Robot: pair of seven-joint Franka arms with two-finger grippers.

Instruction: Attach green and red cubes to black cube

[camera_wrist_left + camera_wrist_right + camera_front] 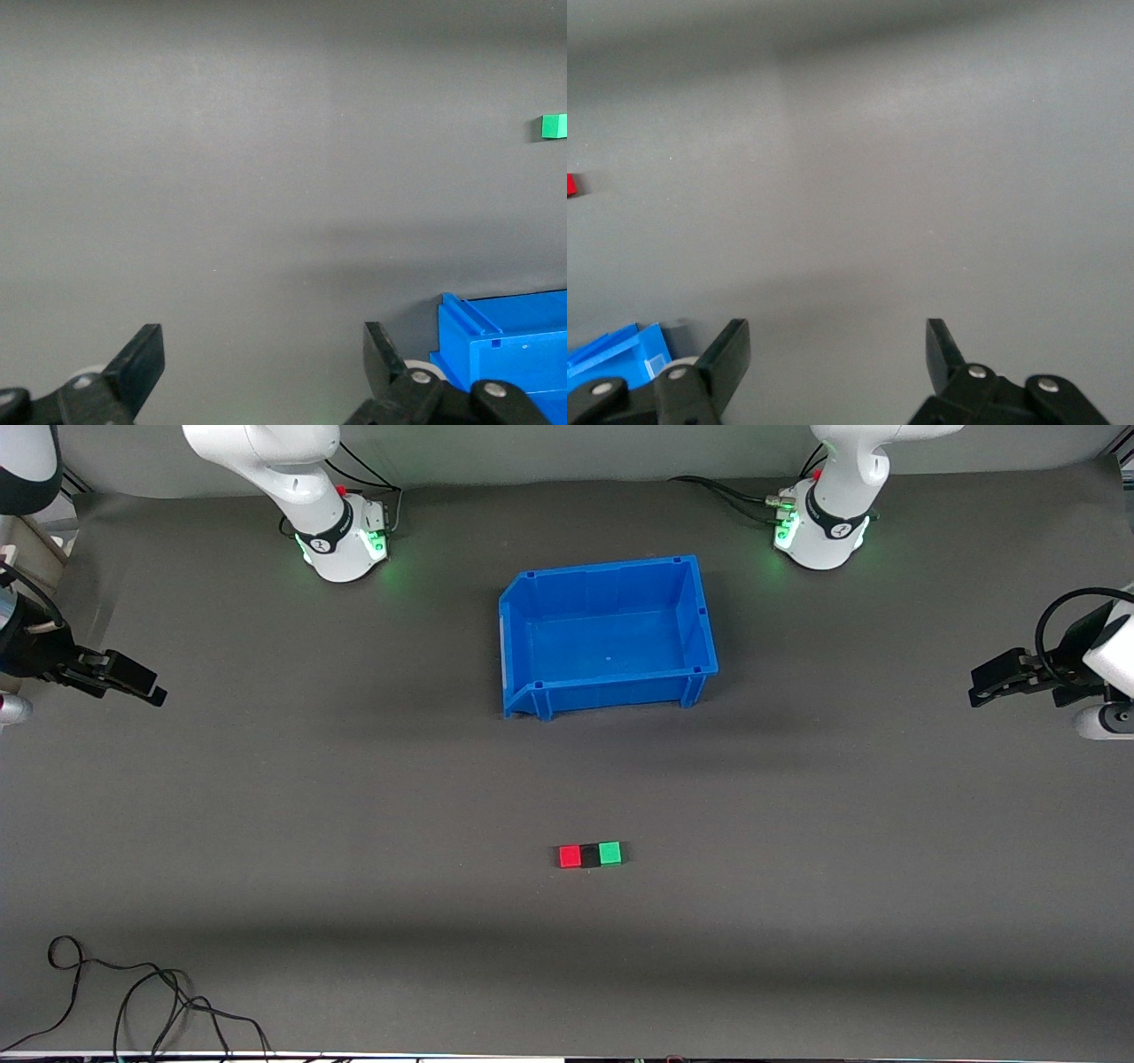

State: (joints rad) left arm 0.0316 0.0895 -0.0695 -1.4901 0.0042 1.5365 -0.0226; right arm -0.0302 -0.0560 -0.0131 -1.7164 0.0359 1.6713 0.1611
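Observation:
On the grey mat, nearer to the front camera than the blue bin, three small cubes sit in one touching row: the red cube [570, 856], the black cube [590, 856] in the middle and the green cube [610, 854]. The green cube [554, 127] also shows in the left wrist view, the red cube [570, 185] in the right wrist view. My left gripper [979, 691] hangs open and empty over the left arm's end of the table. My right gripper [151, 688] hangs open and empty over the right arm's end. Both are well away from the cubes.
A blue bin [523, 646] stands empty at mid-table between the two arm bases; its corner [496, 354] shows in the left wrist view. A loose black cable [151, 1001] lies by the table's front edge toward the right arm's end.

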